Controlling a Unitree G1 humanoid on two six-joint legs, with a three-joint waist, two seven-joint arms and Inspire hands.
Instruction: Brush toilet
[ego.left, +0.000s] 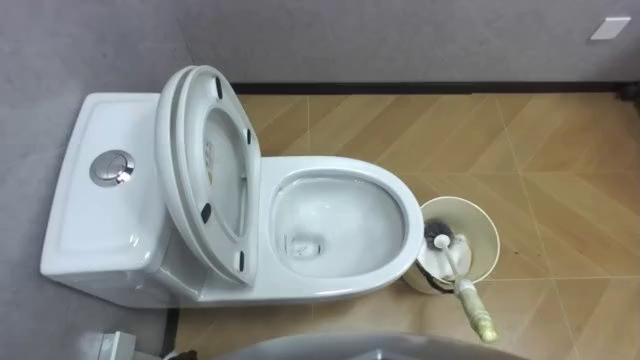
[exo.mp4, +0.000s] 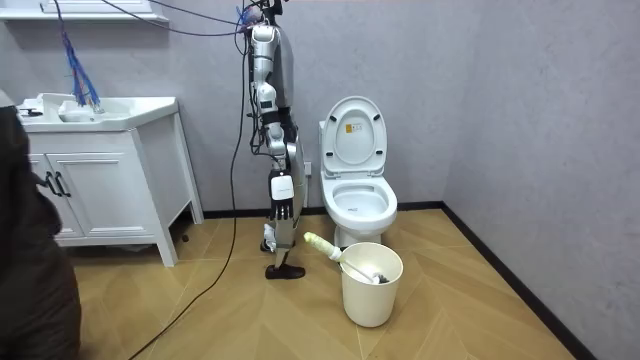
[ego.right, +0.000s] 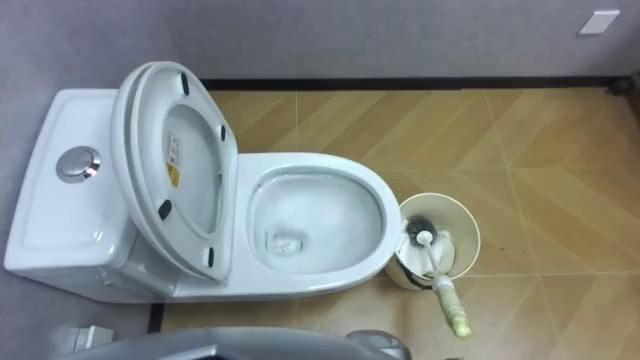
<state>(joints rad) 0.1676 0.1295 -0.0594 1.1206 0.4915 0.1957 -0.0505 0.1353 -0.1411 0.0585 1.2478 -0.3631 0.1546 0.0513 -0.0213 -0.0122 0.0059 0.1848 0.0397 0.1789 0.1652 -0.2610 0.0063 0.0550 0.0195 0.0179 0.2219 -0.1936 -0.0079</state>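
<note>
A white toilet stands against the grey wall with its seat and lid raised and its bowl showing. To the right of the bowl's front stands a cream bucket. The toilet brush lies in it, dark head down and pale yellow-green grip poking over the near rim. In the room view I stand at the toilet's side, facing it, with the bucket and brush near my feet. My right hand hangs by my side, away from the brush.
The tank with its round flush button is at my left. A white vanity with a sink stands at the room view's left, and a person's dark clothing shows at that edge. Wooden floor spreads to the right.
</note>
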